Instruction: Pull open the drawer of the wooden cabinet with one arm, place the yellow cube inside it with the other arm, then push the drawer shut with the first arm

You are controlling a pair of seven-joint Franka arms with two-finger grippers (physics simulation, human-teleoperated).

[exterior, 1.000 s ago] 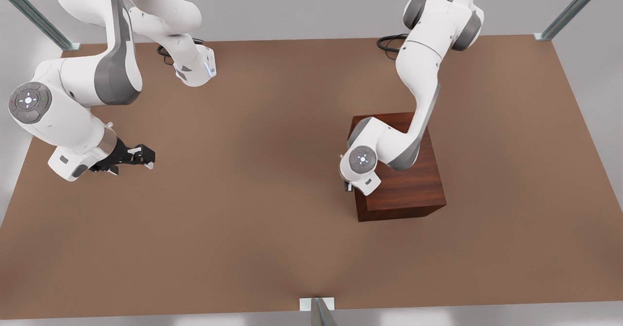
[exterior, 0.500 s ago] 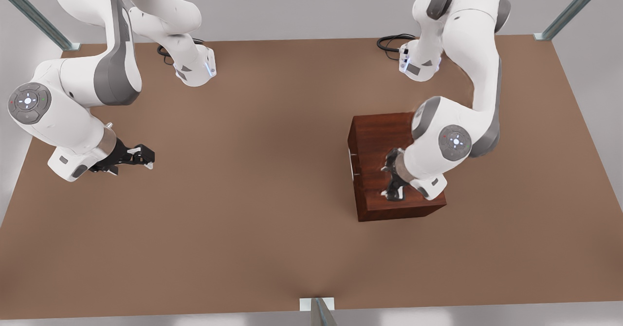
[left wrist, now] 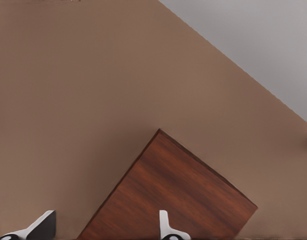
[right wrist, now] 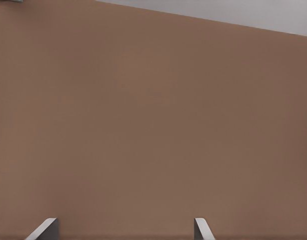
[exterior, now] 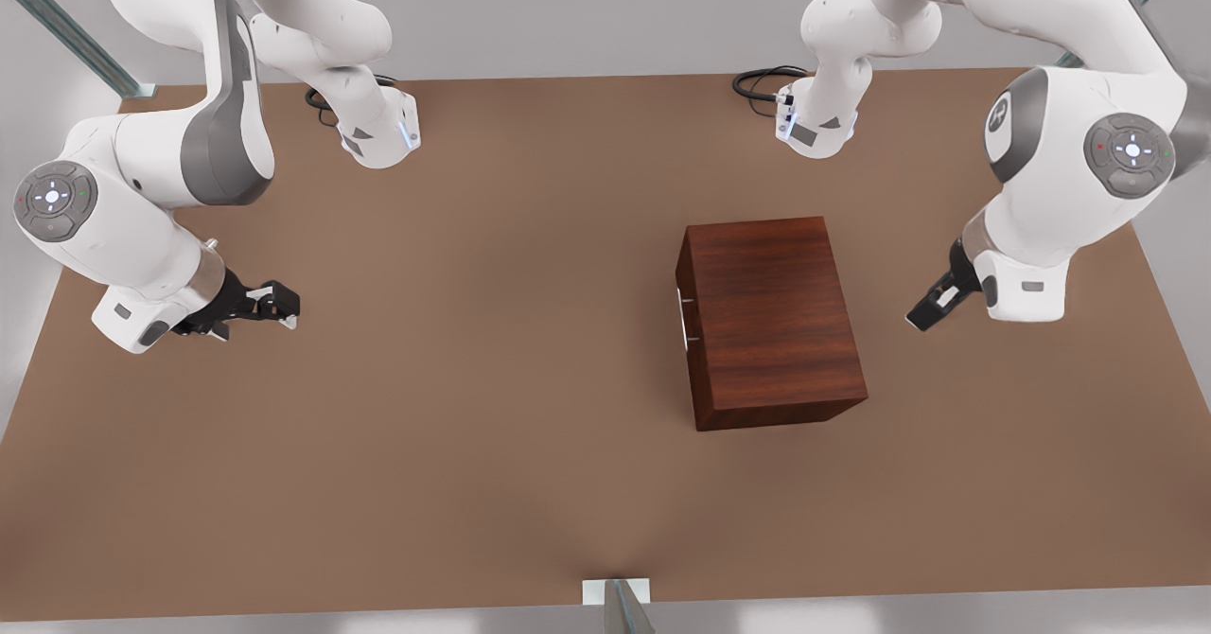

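The wooden cabinet [exterior: 771, 312] stands on the table, right of the middle in the front view. Its drawer sits flush, marked by a thin silver-white handle [exterior: 683, 320] on the side facing the front view's left. My left gripper [exterior: 927, 312] hangs open just off the cabinet's opposite side, at the front view's right. The left wrist view has the cabinet [left wrist: 173, 200] just beyond the open left gripper [left wrist: 105, 216]. My right gripper [exterior: 276, 305] waits open well above the table at the front view's left, and the right wrist view shows this gripper [right wrist: 124, 221] over bare tabletop. The yellow cube is out of view.
The brown table [exterior: 492, 407] spreads wide around the cabinet. Both arm bases [exterior: 383, 137] [exterior: 814, 123] stand at its far edge with black cables. Metal frame posts [exterior: 1116, 14] rise at the far corners and another post [exterior: 620, 606] at the near edge.
My left gripper has left the drawer's front, swung across the cabinet's top and risen beyond its far side at the front view's right. The right arm has barely moved.
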